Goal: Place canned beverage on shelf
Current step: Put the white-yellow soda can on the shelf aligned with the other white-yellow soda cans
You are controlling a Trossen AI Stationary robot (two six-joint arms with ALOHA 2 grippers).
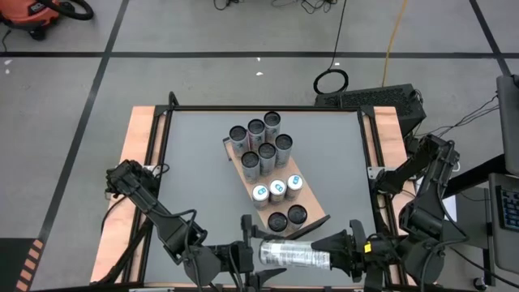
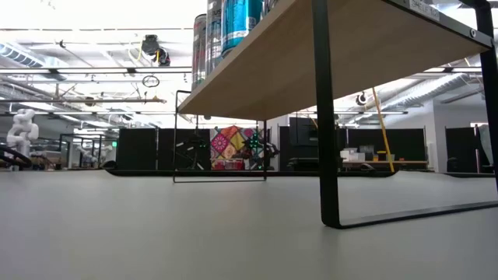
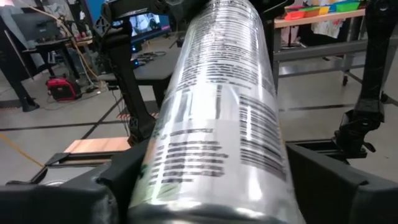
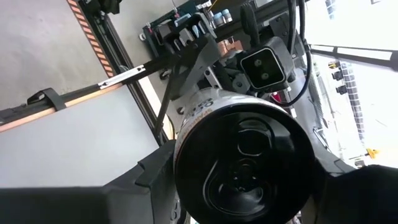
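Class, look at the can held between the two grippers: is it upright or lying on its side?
On its side. In the high view the can lies horizontal between the left gripper and the right gripper, while the shelf's cans stand upright.

Can [image 3: 217,118] held lying sideways: dense black print in blocks on silver wall, none legible. Cans on shelf [image 2: 233,23]: teal label, lettering unreadable. No brand, number or sign readable anywhere.
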